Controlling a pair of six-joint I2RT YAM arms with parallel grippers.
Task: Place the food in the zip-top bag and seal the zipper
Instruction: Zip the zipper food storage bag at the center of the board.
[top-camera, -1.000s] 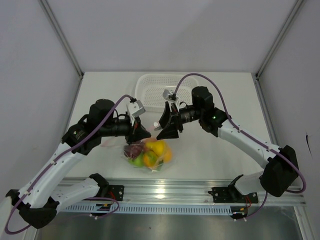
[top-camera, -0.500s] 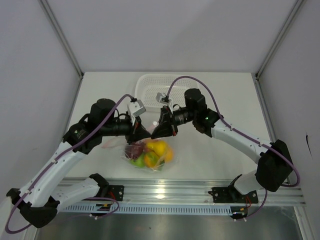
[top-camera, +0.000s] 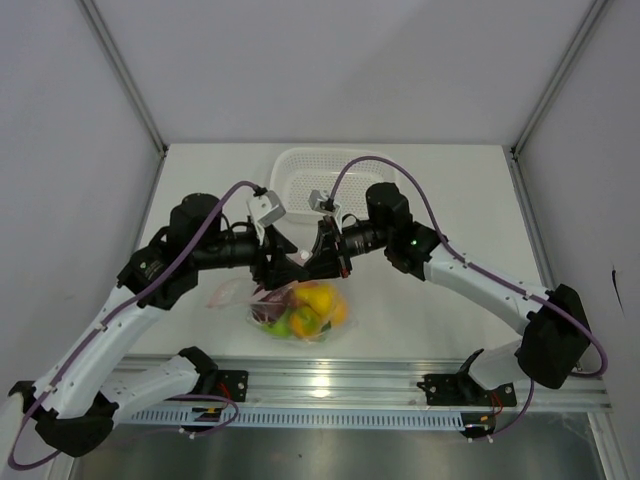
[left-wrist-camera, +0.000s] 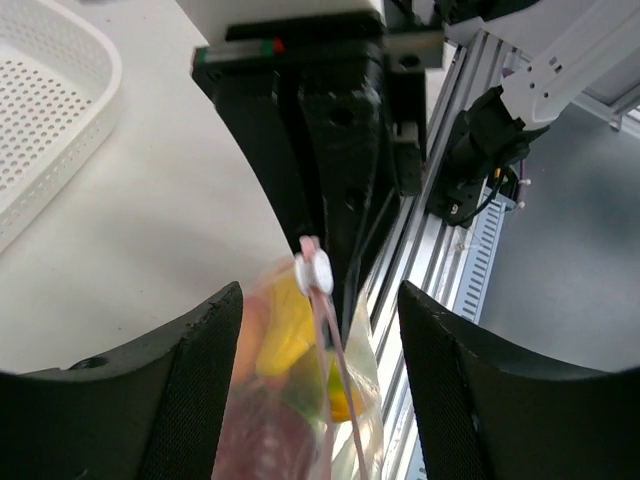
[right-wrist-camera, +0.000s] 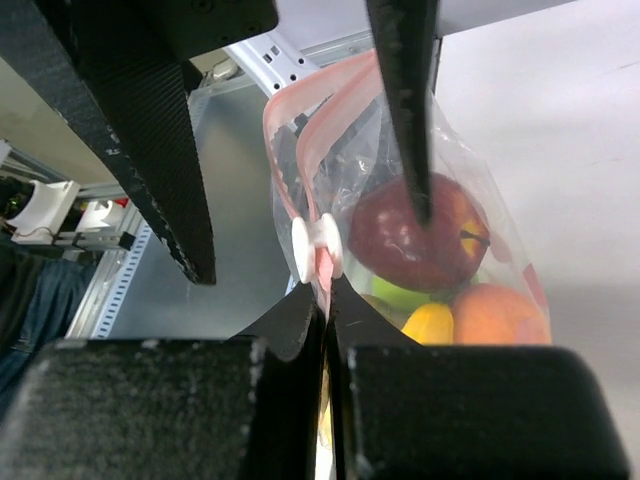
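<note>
Right gripper (right-wrist-camera: 326, 300): I have it clamped on the thin red-pink zipper strip (right-wrist-camera: 290, 100), just under the white slider (right-wrist-camera: 318, 247).
Left gripper (left-wrist-camera: 320, 295): spread wide, holding nothing, with the strip rising between its fingers.
Clear crinkly plastic bag (top-camera: 300, 312): directly beneath both grippers.
Food: dark red apple (right-wrist-camera: 420, 235) and yellow and orange fruit, all inside the bag.

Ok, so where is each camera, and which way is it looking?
Top camera: above and behind the arms, looking down at the table; both arms show, left pincer and right pincer both at the zip-top bag.
Left wrist camera: on the left arm, looking past its open fingers at the right pincer and the near rail.
Right wrist camera: on the right arm, looking past its shut fingers at the zipper and a dark red apple.
Shared: both wrist views show the white slider.
</note>
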